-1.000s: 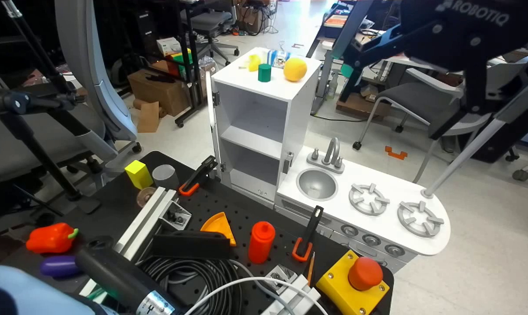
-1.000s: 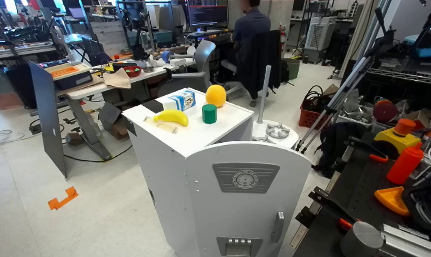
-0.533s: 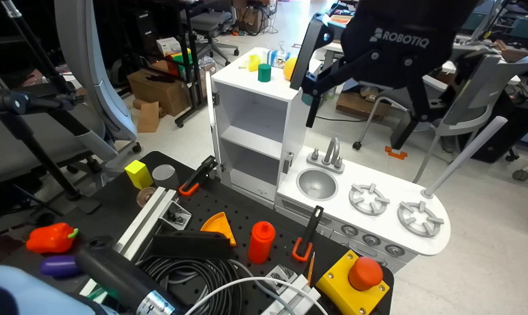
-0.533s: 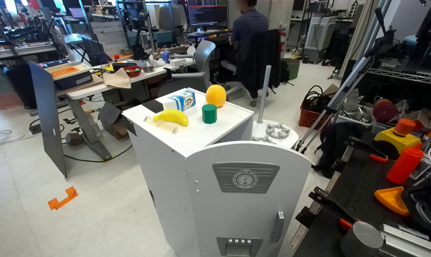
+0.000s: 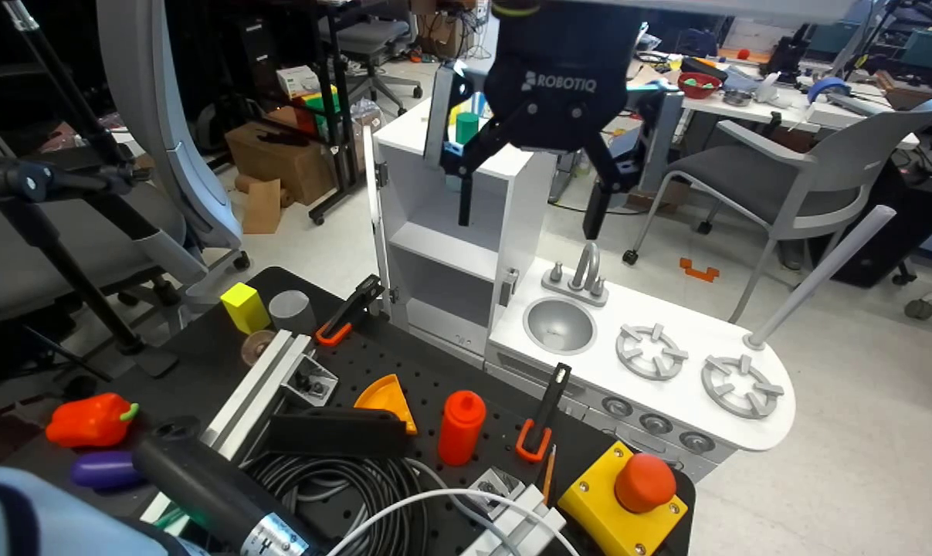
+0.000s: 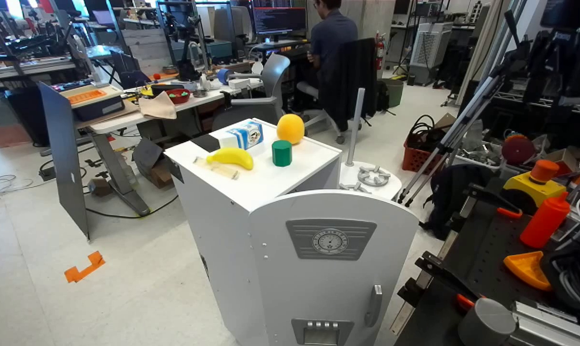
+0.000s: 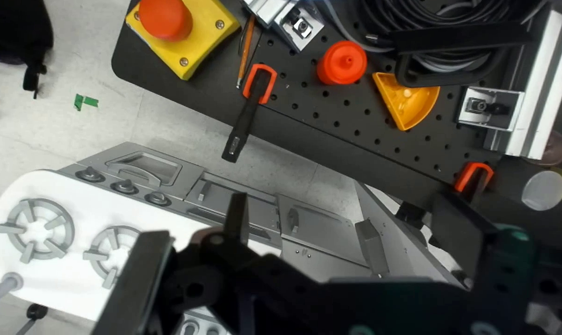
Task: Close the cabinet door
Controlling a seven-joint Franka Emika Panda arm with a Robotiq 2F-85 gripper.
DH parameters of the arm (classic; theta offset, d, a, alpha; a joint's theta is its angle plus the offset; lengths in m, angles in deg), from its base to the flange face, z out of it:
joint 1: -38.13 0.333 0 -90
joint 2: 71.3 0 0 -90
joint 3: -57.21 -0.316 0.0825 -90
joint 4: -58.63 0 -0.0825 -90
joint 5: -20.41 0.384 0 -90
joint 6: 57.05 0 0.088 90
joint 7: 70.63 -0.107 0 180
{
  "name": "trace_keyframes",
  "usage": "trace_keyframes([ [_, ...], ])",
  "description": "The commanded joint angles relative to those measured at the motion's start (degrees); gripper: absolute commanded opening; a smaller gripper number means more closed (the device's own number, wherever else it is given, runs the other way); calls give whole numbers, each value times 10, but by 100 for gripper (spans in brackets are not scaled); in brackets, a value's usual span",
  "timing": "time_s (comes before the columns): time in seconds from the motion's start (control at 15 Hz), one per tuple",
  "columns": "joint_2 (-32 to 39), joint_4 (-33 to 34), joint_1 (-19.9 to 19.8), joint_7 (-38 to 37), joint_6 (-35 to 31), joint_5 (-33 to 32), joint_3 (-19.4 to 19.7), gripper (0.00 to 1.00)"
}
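Observation:
The cabinet door stands open. In an exterior view its pale grey face (image 6: 314, 288) shows a round dial plate near the top and a silver handle (image 6: 374, 306). In an exterior view the door (image 5: 376, 224) is almost edge-on at the left of the tall white unit (image 5: 521, 232), whose shelves are exposed. In the wrist view the door (image 7: 402, 246) slants between the fingers, well beyond them. My gripper (image 5: 528, 218) is open and empty, fingers pointing down. It overlaps the unit's upper right and touches nothing visible. The gripper (image 7: 346, 214) also shows in the wrist view.
A banana (image 6: 231, 157), green block (image 6: 282, 153), orange (image 6: 290, 129) and milk carton (image 6: 241, 136) stand on the unit. The counter has a sink (image 5: 560, 324) and tap (image 5: 587, 266). The black table (image 5: 450, 363) carries clamps, a red bottle (image 5: 462, 427) and an emergency stop (image 5: 645, 483).
My gripper has moved left in an exterior view, from the upper right to over the tall unit, and has turned. It stays open. The door has not moved.

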Motion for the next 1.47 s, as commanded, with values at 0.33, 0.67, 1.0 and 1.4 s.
trace_keyframes([
  [0.33,123,-2,80,-113,-139,45,-101,100],
  [0.67,194,-3,109,-185,-208,50,-163,100],
  [1.0,246,-3,111,-279,-264,-10,-214,100],
  [1.4,266,4,87,-452,-303,-205,-213,100],
])
